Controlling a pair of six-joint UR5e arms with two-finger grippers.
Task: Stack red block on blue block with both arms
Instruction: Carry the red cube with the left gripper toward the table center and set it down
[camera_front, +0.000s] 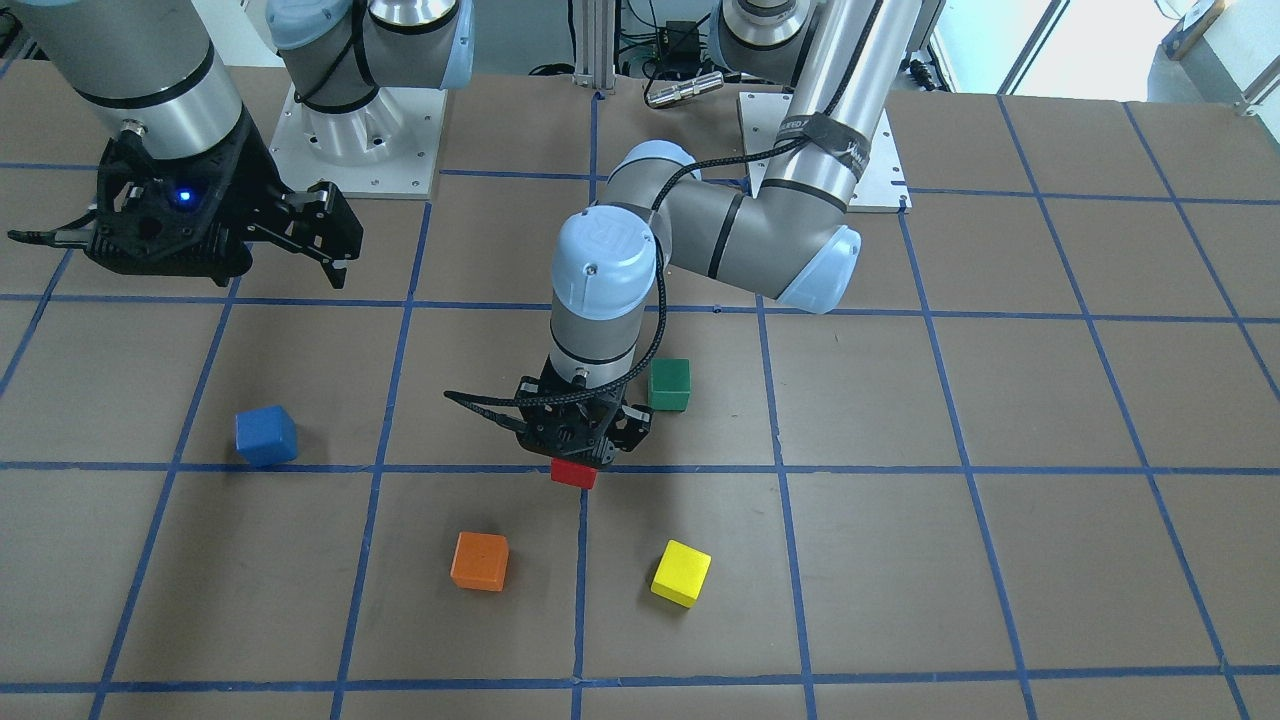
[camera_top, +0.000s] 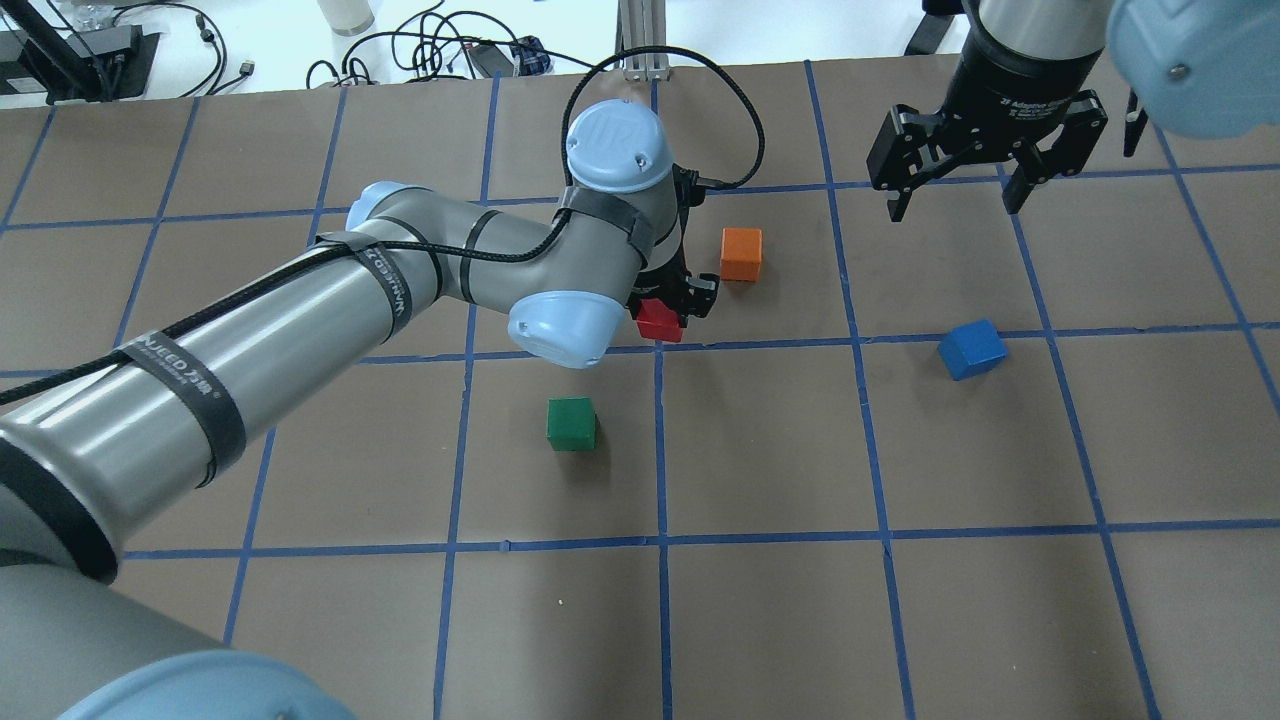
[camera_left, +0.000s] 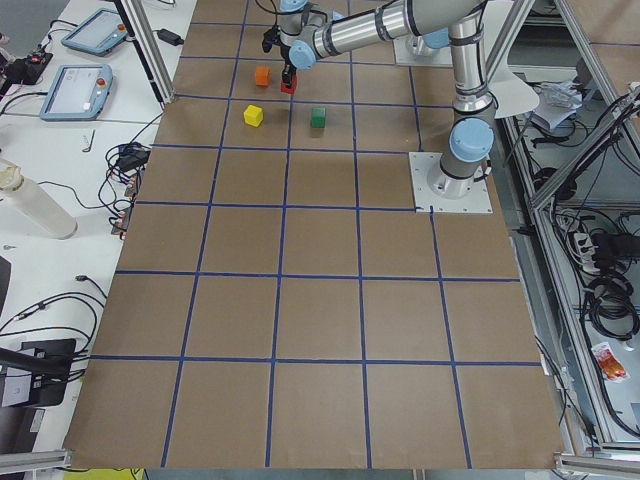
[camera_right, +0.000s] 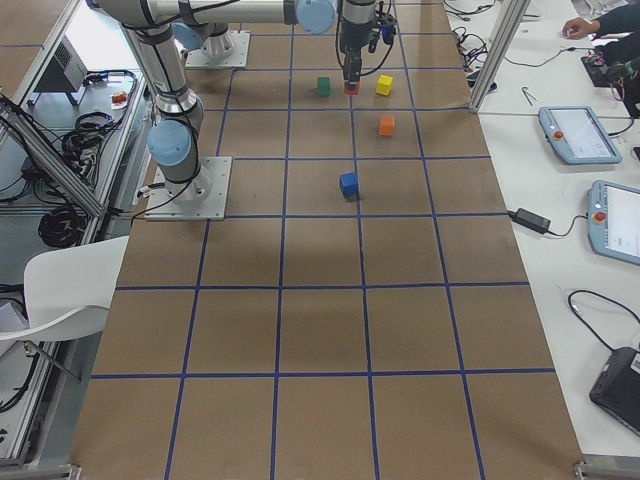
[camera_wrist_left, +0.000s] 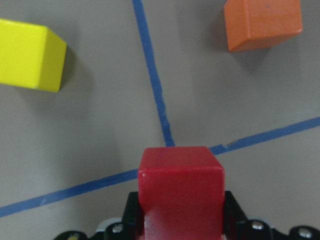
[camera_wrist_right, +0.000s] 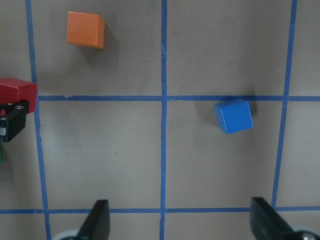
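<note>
Five cubes share one gridded table (camera_front: 1000, 400): one red cube (camera_front: 573, 473), one blue cube (camera_front: 266, 436), one green cube (camera_front: 669, 385), one orange cube (camera_front: 479, 561) and one yellow cube (camera_front: 681, 573). Two robot arms reach over them, the left arm (camera_top: 300, 330) and the right arm (camera_front: 140, 70). Each carries a single claw, the left gripper (camera_front: 577, 462) and the right gripper (camera_top: 952, 203), two in all. Off the table in the right-side view, two control tablets (camera_right: 575, 133) lie toward 3 o'clock and one white chair (camera_right: 70, 280) stands toward 8 o'clock.

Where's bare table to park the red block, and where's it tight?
Bare: the squares between green block and blue block, and the row nearer the robot. Tight: around the left gripper, red block, orange block, yellow block.
</note>
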